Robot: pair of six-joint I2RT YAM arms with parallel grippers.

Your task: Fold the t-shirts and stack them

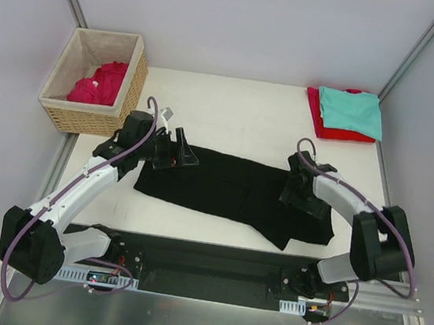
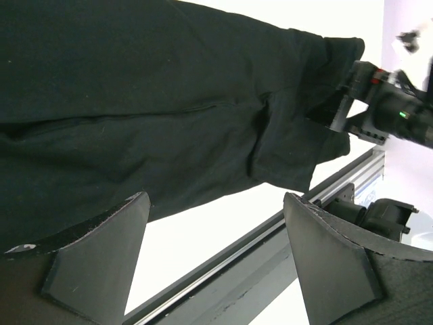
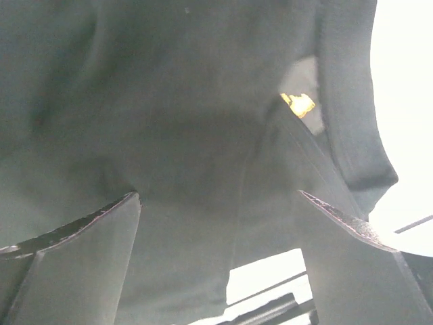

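A large black t-shirt (image 1: pixel 230 188) lies folded into a long band across the middle of the table. My left gripper (image 1: pixel 176 149) is open at its left end; in the left wrist view (image 2: pixel 215 198) the jaws stand wide apart well above the cloth, holding nothing. My right gripper (image 1: pixel 299 190) is open and low over the shirt's right part; in the right wrist view (image 3: pixel 220 195) black cloth (image 3: pixel 189 115) fills the space between the spread fingers. A teal shirt (image 1: pixel 352 110) lies folded on a red shirt (image 1: pixel 326 127) at the back right.
A wicker basket (image 1: pixel 126 104) with beige lining stands at the back left and holds a crimson-pink shirt (image 1: pixel 100 83). The black base rail (image 1: pixel 212 265) runs along the table's near edge. Grey walls and frame posts enclose the table.
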